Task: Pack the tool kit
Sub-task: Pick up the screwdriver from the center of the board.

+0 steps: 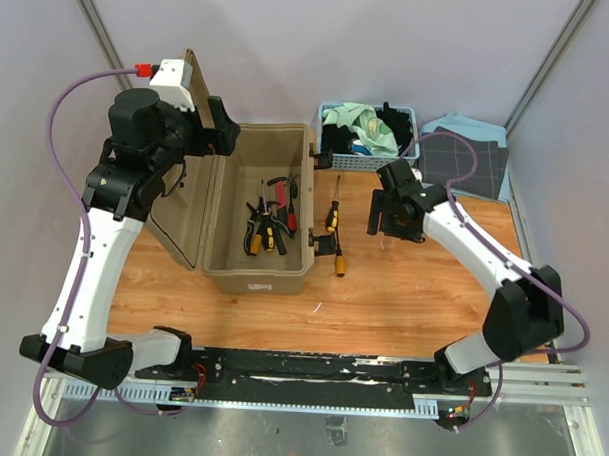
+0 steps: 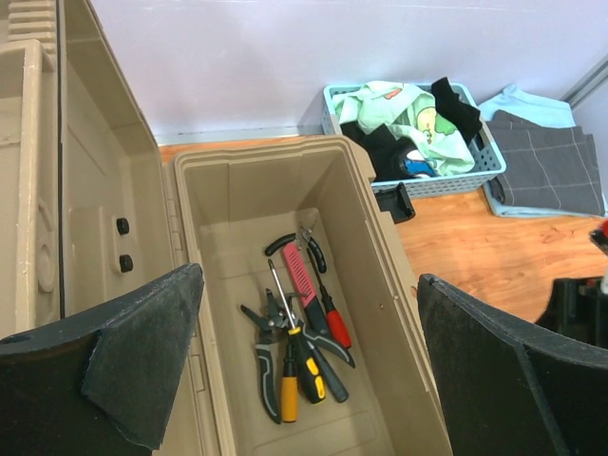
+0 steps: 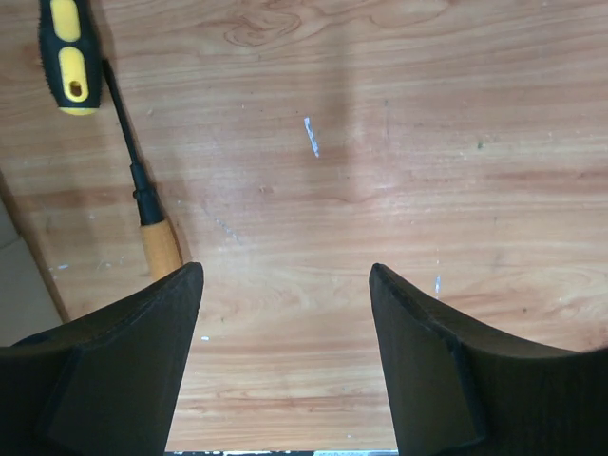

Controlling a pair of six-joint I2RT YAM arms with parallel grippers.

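Right end effector (image 3: 283, 277) open over the table (image 3: 456, 142), just right of the yellow screwdriver (image 3: 68, 59) and wood-handled tool (image 3: 161, 249) lying beside the toolbox (image 1: 255, 278), likely next picks; left end effector (image 2: 309, 280) open above its packed pliers (image 2: 264, 332)

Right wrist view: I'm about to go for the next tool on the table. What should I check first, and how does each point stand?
1. Toolbox lid open: ok.
2. Right end effector open and empty: ok.
3. Right end effector centred over a tool: not ok. Bare table shows between its fingers; the yellow-handled screwdriver and wooden-handled tool sit at the view's left edge.
4. Left end effector open, holding nothing: ok.
5. Room on the box floor beside the packed tools: ok.
6. Everything packed: not ok; those two tools lie outside.
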